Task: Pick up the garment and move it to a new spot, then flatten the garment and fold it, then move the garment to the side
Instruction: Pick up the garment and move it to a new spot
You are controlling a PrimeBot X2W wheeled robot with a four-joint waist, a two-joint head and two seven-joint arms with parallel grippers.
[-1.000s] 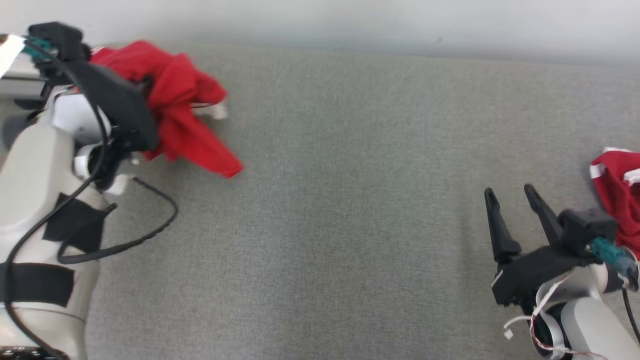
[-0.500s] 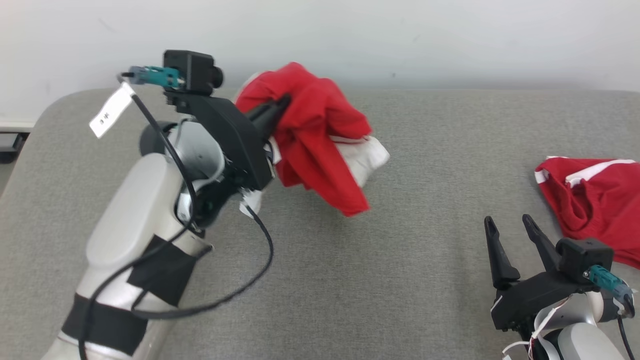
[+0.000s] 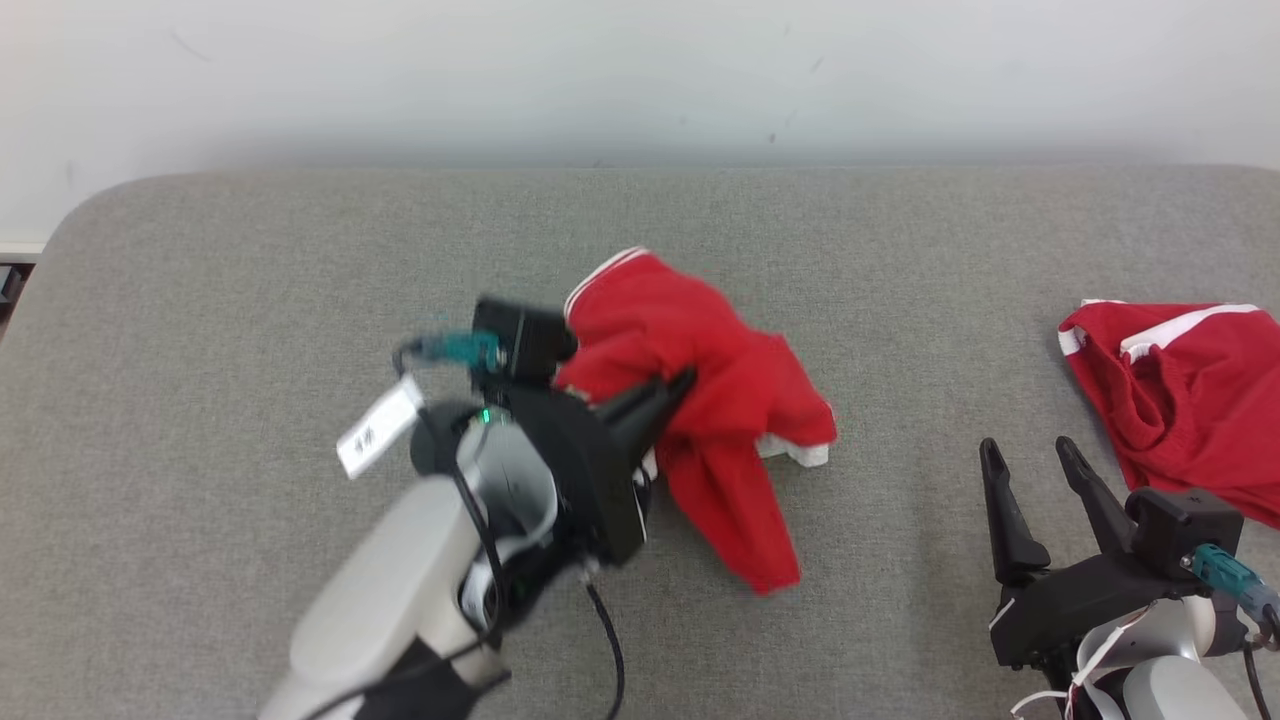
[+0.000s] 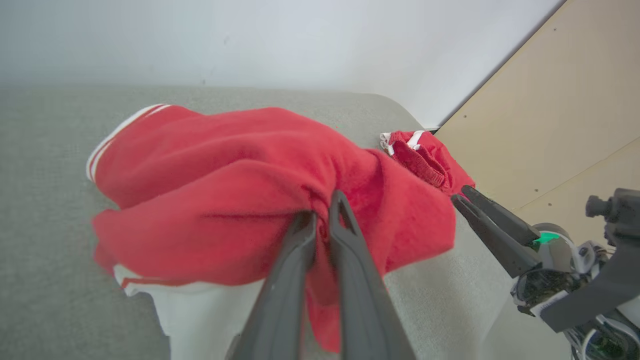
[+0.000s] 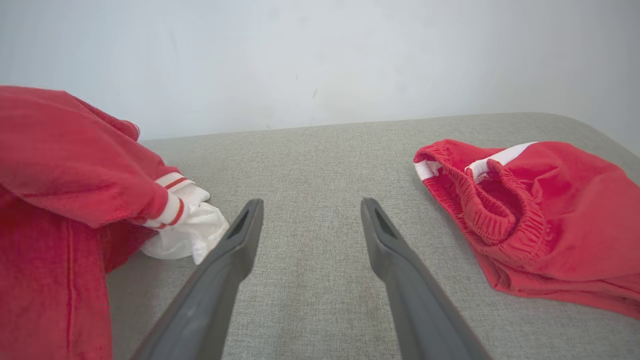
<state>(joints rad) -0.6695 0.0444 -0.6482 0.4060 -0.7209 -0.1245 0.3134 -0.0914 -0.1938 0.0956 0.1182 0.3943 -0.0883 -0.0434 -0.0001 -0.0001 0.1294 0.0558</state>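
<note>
Grey cushion [image 3: 250,300]: left claw [image 3: 683,380] clamped on red garment [image 3: 725,365], right claw [image 3: 1028,450] apart, tag [image 3: 378,440] txt unreadable

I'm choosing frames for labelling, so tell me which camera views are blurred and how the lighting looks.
Head view: motion blur smears the left gripper and its paper tag; lighting even, no glare. Left wrist view: the held garment has soft, smeared edges. Right wrist view: sharp, the grey surface weave and the red shorts crisp.
</note>
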